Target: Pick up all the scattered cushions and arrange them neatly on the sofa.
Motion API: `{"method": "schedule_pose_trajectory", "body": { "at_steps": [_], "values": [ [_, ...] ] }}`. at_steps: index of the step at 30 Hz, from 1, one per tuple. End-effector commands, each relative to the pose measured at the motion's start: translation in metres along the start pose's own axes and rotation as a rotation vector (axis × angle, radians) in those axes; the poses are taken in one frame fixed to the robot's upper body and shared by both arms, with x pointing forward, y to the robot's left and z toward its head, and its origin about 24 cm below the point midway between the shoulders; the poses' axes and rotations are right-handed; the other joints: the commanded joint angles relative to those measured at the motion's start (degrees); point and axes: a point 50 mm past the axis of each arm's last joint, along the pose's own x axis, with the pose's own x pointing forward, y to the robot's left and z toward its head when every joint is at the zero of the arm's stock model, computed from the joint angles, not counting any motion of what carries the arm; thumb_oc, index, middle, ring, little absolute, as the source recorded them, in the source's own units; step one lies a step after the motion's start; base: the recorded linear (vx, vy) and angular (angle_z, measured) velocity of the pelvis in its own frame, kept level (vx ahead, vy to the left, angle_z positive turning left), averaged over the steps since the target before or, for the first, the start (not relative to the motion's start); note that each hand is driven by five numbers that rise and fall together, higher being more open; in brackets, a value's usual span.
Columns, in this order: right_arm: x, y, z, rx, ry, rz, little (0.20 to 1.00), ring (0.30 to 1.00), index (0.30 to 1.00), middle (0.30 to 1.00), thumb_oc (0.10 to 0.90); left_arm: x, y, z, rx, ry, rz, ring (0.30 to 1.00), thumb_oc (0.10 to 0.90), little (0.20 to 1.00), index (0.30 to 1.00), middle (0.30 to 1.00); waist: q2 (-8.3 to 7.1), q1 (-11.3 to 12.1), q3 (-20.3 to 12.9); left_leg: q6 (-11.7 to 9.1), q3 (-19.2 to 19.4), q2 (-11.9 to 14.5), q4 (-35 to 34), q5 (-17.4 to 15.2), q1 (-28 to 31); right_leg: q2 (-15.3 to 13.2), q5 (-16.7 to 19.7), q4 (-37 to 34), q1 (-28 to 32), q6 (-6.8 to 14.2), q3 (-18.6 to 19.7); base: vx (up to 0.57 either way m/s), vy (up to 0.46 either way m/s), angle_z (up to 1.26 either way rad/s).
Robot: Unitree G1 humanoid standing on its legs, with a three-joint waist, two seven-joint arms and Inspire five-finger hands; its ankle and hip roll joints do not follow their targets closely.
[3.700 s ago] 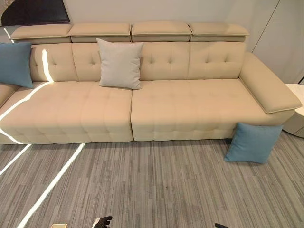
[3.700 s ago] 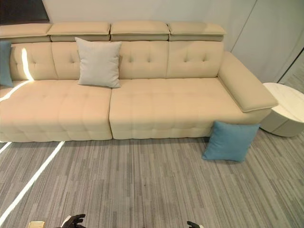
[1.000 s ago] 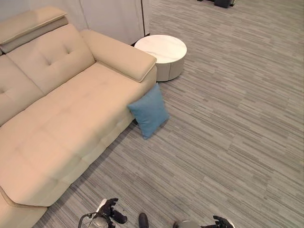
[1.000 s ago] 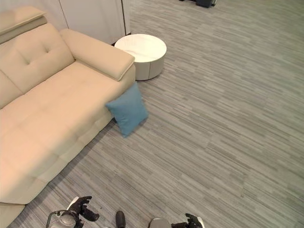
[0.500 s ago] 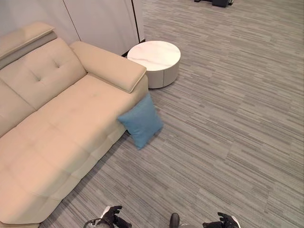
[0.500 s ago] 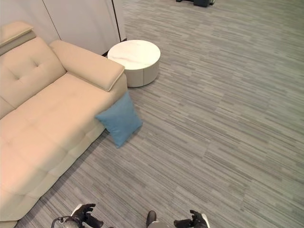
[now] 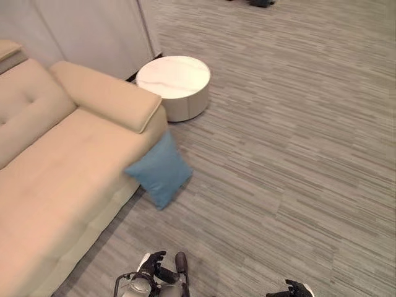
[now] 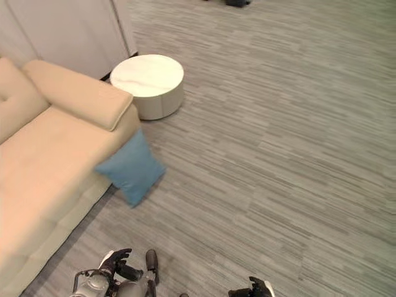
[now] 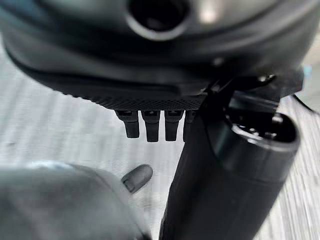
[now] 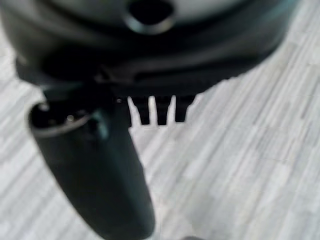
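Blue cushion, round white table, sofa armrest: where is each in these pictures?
blue cushion (image 7: 159, 171), left eye view, middle of its face.
round white table (image 7: 172, 77), left eye view, its bare top.
sofa armrest (image 7: 105, 96), left eye view, its padded top.

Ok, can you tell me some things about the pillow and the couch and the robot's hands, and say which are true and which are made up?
1. The blue cushion is on the floor, leaning against the sofa. True.
2. The left hand is holding the cushion. False: it holds nothing and is low down, apart from the cushion.
3. A round white table stands next to the sofa's armrest. True.
4. The cushion lies on top of the table. False: it is on the floor.
5. The right hand is empty. True.
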Motion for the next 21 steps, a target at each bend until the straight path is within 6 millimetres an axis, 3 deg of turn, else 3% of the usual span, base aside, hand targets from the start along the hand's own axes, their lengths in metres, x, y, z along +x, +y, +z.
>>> {"method": "schedule_pose_trajectory", "body": {
  "at_steps": [1,3,5,6,7,9,12,14,16,21],
  "values": [
    [0.001,-0.014,0.002,-0.040,-0.029,-0.035,0.900,0.900,0.900,0.900,0.800,-0.004,0.006,-0.020,0.015,0.065,0.023,0.900,0.800,0.900,0.900,0.900,0.71,3.23,-1.40,-3.20,0.35,0.98,2.47,-7.64,2.40,-1.86,-2.63,7.94,-5.48,3.71,1.33,0.24,0.051,-0.10],
    [0.001,-0.013,0.003,-0.049,-0.030,-0.028,0.900,0.900,0.900,0.900,0.800,-0.003,0.007,-0.020,0.010,0.061,0.023,0.900,0.800,0.900,0.900,0.900,0.44,3.50,-1.87,-2.70,0.85,0.78,2.28,-8.33,2.99,-2.38,-2.42,10.65,-6.42,4.45,1.13,0.23,0.065,-0.06],
    [0.002,-0.013,0.006,-0.065,-0.038,-0.021,0.900,0.900,0.900,0.900,0.800,-0.002,0.010,-0.015,0.009,0.044,0.031,0.900,0.800,0.900,0.900,0.900,0.22,3.75,-1.50,-0.42,0.59,-0.36,1.79,-10.64,5.76,-5.38,2.88,23.12,-11.55,8.96,-0.67,0.23,0.105,-0.13],
    [0.002,-0.013,0.010,-0.064,-0.049,-0.018,0.900,0.900,0.900,0.900,0.800,-0.001,0.013,-0.011,0.010,0.033,0.041,0.900,0.800,0.900,0.900,0.900,0.33,3.22,-0.85,0.30,-0.15,-0.60,1.87,-11.20,6.66,-5.91,5.63,27.84,-13.67,10.17,-0.28,0.15,0.073,0.08],
    [0.002,-0.013,0.012,-0.063,-0.055,-0.019,0.900,0.900,0.900,0.900,0.800,-0.001,0.014,-0.008,0.013,0.023,0.044,0.900,0.800,0.900,0.900,0.900,0.87,2.90,-0.49,0.68,-1.03,-0.30,1.90,-11.53,7.25,-5.76,7.05,31.43,-15.69,10.67,-0.12,0.15,0.042,0.24],
    [0.003,-0.013,0.015,-0.061,-0.067,-0.018,0.900,0.900,0.900,0.900,0.800,0.000,0.018,-0.007,0.018,0.020,0.054,0.900,0.800,0.900,0.900,0.900,1.88,2.20,0.07,1.09,-2.61,-0.02,1.40,-12.53,9.30,-5.89,6.55,35.36,-19.26,10.16,-0.28,0.20,-0.001,0.49],
    [0.003,-0.015,0.020,-0.061,-0.084,-0.027,0.900,0.900,0.900,0.900,0.800,0.000,0.019,-0.008,0.013,0.025,0.062,0.900,0.800,0.900,0.900,0.900,3.10,1.29,0.71,0.54,-5.61,0.07,0.19,-13.11,12.00,-5.58,2.31,30.84,-23.84,7.44,-0.40,0.20,-0.053,0.43],
    [0.004,-0.015,0.022,-0.062,-0.088,-0.027,0.900,0.900,0.900,0.900,0.800,0.000,0.019,-0.008,0.015,0.026,0.059,0.900,0.800,0.900,0.900,0.900,3.13,0.67,1.09,0.27,-6.27,-0.09,0.21,-13.45,12.92,-5.54,1.72,28.57,-23.75,6.91,-0.17,0.19,-0.112,0.36],
    [0.004,-0.016,0.027,-0.056,-0.106,-0.024,0.900,0.900,0.900,0.900,0.800,0.000,0.017,-0.010,0.027,0.031,0.054,0.900,0.800,0.900,0.900,0.900,2.71,-0.92,1.59,-0.44,-8.54,-1.23,0.28,-14.90,14.77,-4.70,4.70,17.78,-27.05,6.77,4.53,0.26,-0.178,0.35],
    [0.004,-0.018,0.025,-0.063,-0.101,-0.026,0.900,0.900,0.900,0.900,0.800,-0.003,0.014,-0.020,0.018,0.063,0.045,0.900,0.800,0.900,0.900,0.900,2.47,-1.56,1.47,-1.23,-10.37,-1.37,0.51,-16.95,17.38,-4.79,6.29,15.43,-26.51,6.79,4.80,0.18,-0.194,0.52]
  ]
}}
